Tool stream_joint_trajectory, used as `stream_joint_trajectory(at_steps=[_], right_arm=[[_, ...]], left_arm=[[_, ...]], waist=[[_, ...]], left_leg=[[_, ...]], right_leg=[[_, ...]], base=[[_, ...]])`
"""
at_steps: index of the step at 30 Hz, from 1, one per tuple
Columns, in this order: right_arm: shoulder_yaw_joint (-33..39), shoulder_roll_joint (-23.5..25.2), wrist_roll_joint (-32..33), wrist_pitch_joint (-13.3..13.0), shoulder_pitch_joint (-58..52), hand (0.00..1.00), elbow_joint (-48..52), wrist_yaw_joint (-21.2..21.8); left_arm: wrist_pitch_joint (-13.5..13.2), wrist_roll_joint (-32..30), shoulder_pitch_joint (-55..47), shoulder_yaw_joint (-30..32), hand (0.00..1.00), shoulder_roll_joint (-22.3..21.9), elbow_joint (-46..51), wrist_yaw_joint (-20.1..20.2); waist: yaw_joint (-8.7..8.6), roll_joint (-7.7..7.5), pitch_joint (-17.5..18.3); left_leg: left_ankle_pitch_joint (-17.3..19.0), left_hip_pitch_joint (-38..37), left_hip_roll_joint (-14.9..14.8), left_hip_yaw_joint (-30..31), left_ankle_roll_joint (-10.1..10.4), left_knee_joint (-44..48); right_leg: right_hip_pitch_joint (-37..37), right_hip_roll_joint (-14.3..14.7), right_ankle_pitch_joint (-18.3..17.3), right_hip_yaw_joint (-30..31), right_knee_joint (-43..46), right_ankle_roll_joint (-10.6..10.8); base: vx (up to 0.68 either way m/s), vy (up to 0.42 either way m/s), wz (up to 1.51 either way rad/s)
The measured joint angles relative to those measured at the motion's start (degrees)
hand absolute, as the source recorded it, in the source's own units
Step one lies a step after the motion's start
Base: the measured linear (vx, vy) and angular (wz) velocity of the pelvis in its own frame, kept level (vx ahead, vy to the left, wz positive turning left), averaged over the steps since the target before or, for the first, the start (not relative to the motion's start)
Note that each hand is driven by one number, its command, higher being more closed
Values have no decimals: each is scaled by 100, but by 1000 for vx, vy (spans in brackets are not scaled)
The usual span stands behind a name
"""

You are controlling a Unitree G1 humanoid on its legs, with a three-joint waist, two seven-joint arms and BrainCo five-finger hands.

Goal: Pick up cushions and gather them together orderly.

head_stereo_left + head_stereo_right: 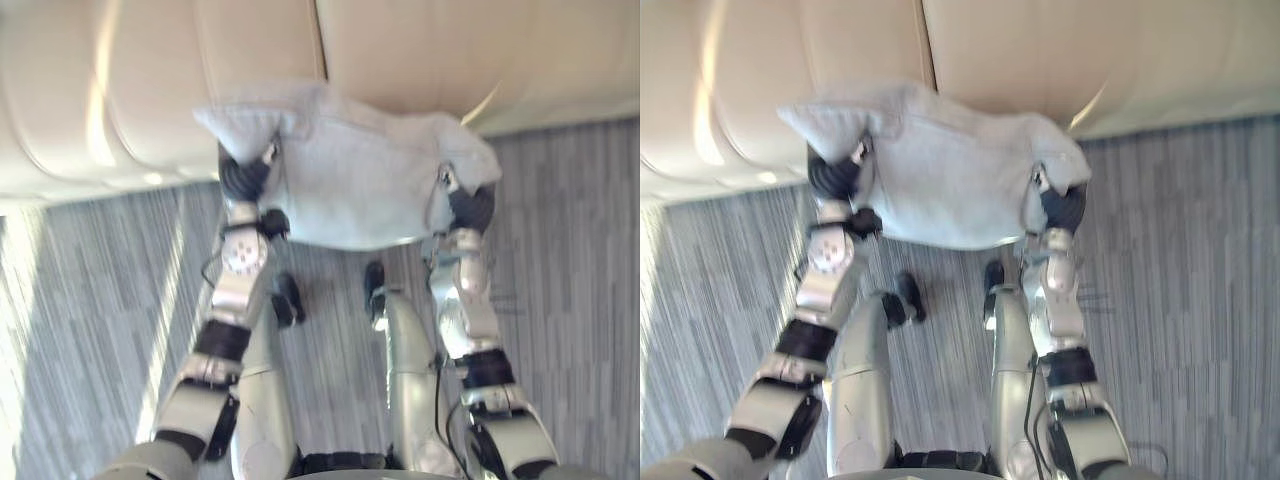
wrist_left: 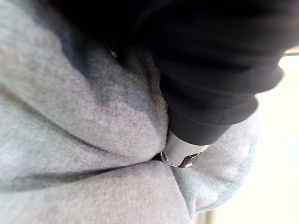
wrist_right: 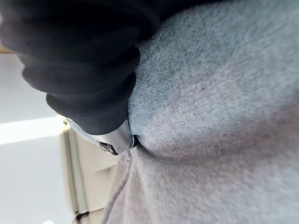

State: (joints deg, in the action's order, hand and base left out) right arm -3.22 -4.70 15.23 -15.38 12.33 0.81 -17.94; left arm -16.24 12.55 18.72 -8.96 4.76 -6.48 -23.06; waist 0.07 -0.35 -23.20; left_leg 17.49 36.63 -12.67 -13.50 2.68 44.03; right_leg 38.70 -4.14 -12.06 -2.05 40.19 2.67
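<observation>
A light grey cushion (image 1: 350, 180) hangs in the air in front of me, pressed between my two hands. My left hand (image 1: 243, 178) grips its left side and my right hand (image 1: 472, 207) its right side, and the cushion bulges around both. In the left wrist view the dark cover of the left hand (image 2: 210, 70) sinks into the grey cloth of the cushion (image 2: 93, 140). The right wrist view shows the same for the right hand (image 3: 84, 70) against the cushion (image 3: 210, 116). The cushion's far edge overlaps the sofa front.
A beige sofa (image 1: 150, 90) with padded seat cushions runs across the back, just beyond the held cushion. Grey striped carpet (image 1: 100, 320) covers the floor on both sides below it.
</observation>
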Motion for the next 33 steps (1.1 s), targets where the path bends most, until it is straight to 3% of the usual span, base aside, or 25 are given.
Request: stream_joint_trajectory(at_steps=[5, 8, 12, 15, 18, 19, 20, 22, 23, 24, 26, 27, 28, 29, 30, 31, 33], right_arm=[[-253, -9, -464, -140, -937, 100, 644, 332], [-272, -74, -466, -152, -1041, 100, 598, 575], [-437, -219, -468, -123, -1053, 100, 436, 689], [-448, -293, -534, -121, -1028, 100, 346, 692], [-452, -332, -691, -98, -1014, 100, -5, 686], [-465, -348, -718, -68, -1013, 100, -22, 686], [-477, -374, -812, -54, -1013, 100, -75, 687], [-490, -424, -885, -51, -941, 100, -161, 687], [-549, -510, -886, -14, -892, 100, -206, 687], [-602, -600, -886, 37, -909, 100, -219, 689], [-599, -679, -886, 64, -955, 100, -218, 689], [-589, -742, -883, 73, -1033, 100, -219, 690], [-565, -905, -881, 117, -1053, 100, -222, 690], [-538, -956, -881, 148, -1053, 100, -222, 690], [-502, -947, -883, 163, -1053, 100, -221, 692], [-319, -943, -883, 214, -1054, 100, -222, 701], [-184, -980, -882, 251, -1055, 100, -220, 700]], left_arm=[[-69, 19, -1325, -206, 100, -49, 320, 127], [-79, 19, -1803, -258, 100, -9, 465, 315], [-76, 17, -2153, -277, 100, 9, 532, 419], [-60, 16, -2253, -345, 100, 29, 608, 421], [-16, 2, -2344, -474, 100, 185, 608, 426], [-12, -24, -2349, -473, 100, 239, 608, 426], [-6, -87, -2356, -472, 100, 270, 623, 425], [-7, -98, -2354, -453, 100, 291, 697, 422], [-8, -98, -2352, -460, 100, 317, 730, 422], [18, -98, -2352, -468, 100, 389, 724, 422], [28, -99, -2353, -520, 100, 444, 721, 422], [29, -101, -2353, -668, 100, 496, 699, 423], [54, -106, -2363, -745, 100, 376, 640, 437], [75, -115, -2360, -763, 100, 320, 629, 471], [76, -123, -2345, -766, 100, 310, 613, 494], [79, -122, -2212, -785, 100, 247, 472, 593], [87, -117, -2085, -827, 100, 141, 232, 699]], waist=[[-17, 3, 854], [-30, 44, 1048], [-80, 56, 1114], [-74, 58, 1114], [-117, 44, 1105], [-123, 30, 1100], [-166, 57, 1119], [-180, 34, 1148], [-216, 30, 1150], [-266, 25, 1149], [-297, -18, 1173], [-390, -53, 1200], [-415, 209, 1234], [-424, 282, 1276], [-428, 281, 1276], [-391, 287, 1278], [-323, 287, 1270]], left_leg=[[-198, -1089, 282, -58, 34, -1035], [-415, -1556, 416, -62, 31, -1636], [-450, -2030, 561, -46, 27, -2002], [-323, -2249, 615, -50, -83, -2001], [-24, -2727, 683, -36, -186, -1891], [138, -2929, 782, -20, -363, -1893], [206, -3045, 798, -7, -452, -1901], [270, -3053, 795, 28, -458, -1911], [285, -3070, 792, 90, -431, -2017], [306, -3158, 789, 162, -360, -2159], [355, -3260, 829, 256, -184, -2206], [459, -3411, 881, 455, 59, -2183], [462, -3457, 709, 582, 225, -2186], [304, -3374, 622, 729, 538, -2045], [211, -3263, 572, 800, 700, -1823], [-200, -2745, 412, 915, 1033, -745], [-546, -2240, 59, 612, 870, 549]], right_leg=[[-1077, -95, 87, -104, -931, 61], [-1606, -102, 328, -135, -1613, 78], [-2087, -148, 392, -197, -1925, 97], [-2084, -211, 369, -160, -1504, 130], [-1897, -354, 360, -97, -151, 144], [-1730, -504, 448, -92, 423, 48], [-1583, -563, 311, -116, 642, -129], [-1356, -555, 73, -217, 338, -55], [-1178, -460, 143, -235, -396, -10], [-1137, -327, 538, -174, -1537, 95], [-1207, -223, 952, -20, -2321, 156], [-1336, -202, 1779, 246, -2579, 107], [-1321, -77, 1711, 110, -2312, 5], [-1299, -27, 1549, -3, -2164, -95], [-1298, -20, 1489, -49, -2102, -151], [-1429, -8, 1350, -234, -2058, -295], [-1917, 27, 1230, -348, -2317, -369]], base=[[197, 12, 9], [161, 15, 9], [127, 47, 5], [70, 70, -3], [39, 60, 2], [67, 59, 7], [73, 49, 6], [115, -1, 9], [207, -56, 25], [288, -108, 27], [255, -113, 41], [423, -206, 65], [520, -227, 65], [445, -177, 36], [419, -174, 34], [397, -185, 30], [391, -158, 26]])
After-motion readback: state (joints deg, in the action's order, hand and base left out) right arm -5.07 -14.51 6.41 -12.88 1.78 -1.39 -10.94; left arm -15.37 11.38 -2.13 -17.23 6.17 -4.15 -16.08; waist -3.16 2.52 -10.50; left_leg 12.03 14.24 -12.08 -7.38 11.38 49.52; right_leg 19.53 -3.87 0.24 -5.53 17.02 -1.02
